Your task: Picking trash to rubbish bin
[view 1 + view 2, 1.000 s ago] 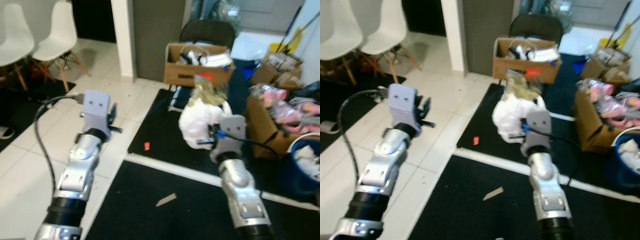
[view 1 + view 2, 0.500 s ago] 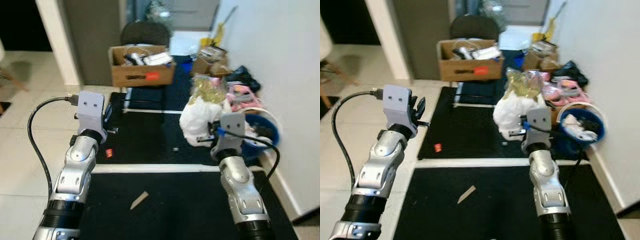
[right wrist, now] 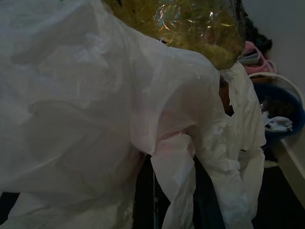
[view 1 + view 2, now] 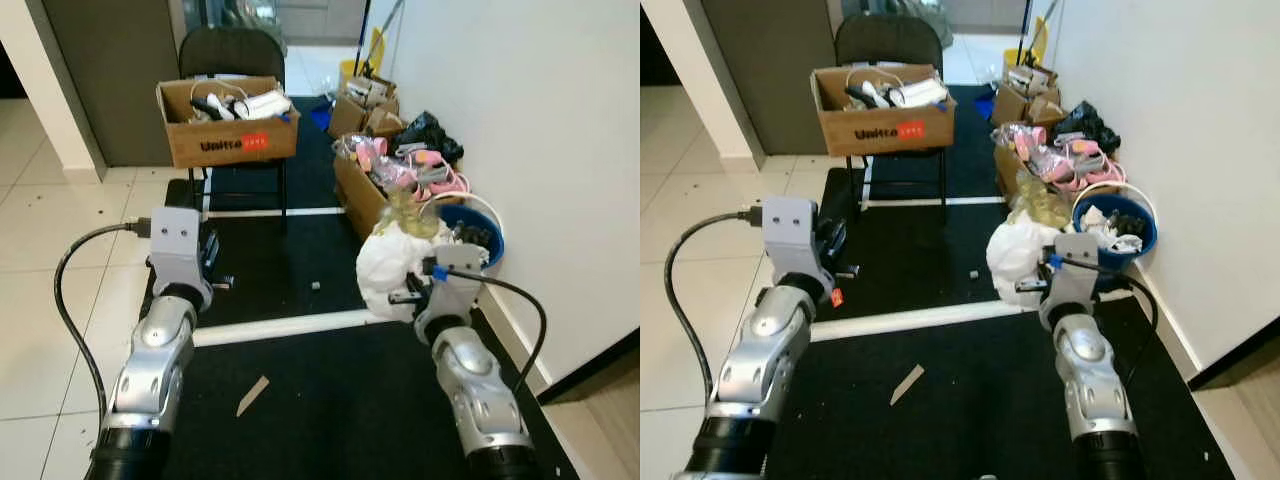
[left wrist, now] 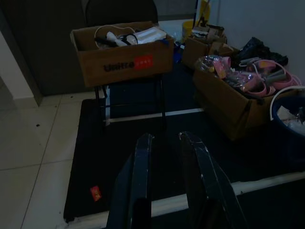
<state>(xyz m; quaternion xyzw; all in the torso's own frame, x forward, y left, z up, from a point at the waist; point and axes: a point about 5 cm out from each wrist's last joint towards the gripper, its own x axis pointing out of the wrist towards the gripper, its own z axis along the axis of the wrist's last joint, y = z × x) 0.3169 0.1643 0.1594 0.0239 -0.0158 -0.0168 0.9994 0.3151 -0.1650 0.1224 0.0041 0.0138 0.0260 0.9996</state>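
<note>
My right gripper (image 4: 405, 295) is shut on a white plastic bag (image 4: 385, 270), held up over the black mat. A crumpled yellowish wrapper (image 4: 408, 212) sits on top of the bag. In the right wrist view the bag (image 3: 95, 95) drapes over the black fingers (image 3: 143, 195). The blue rubbish bin (image 4: 1120, 248), white-rimmed and holding trash, stands against the wall just right of and beyond the bag. My left gripper (image 4: 215, 262) is raised on the left, open with nothing in it; its fingers (image 5: 143, 181) point forward.
A cardboard box (image 4: 228, 122) rests on a black chair straight ahead. A second box of pink items (image 4: 400, 175) sits by the white wall (image 4: 540, 150). A red scrap (image 4: 836, 296) and a tan sliver (image 4: 250, 395) lie on the floor mats.
The camera has turned right: the white chairs left the view and the wall and bin came in. The bag stays in my right gripper, now close to the bin.
</note>
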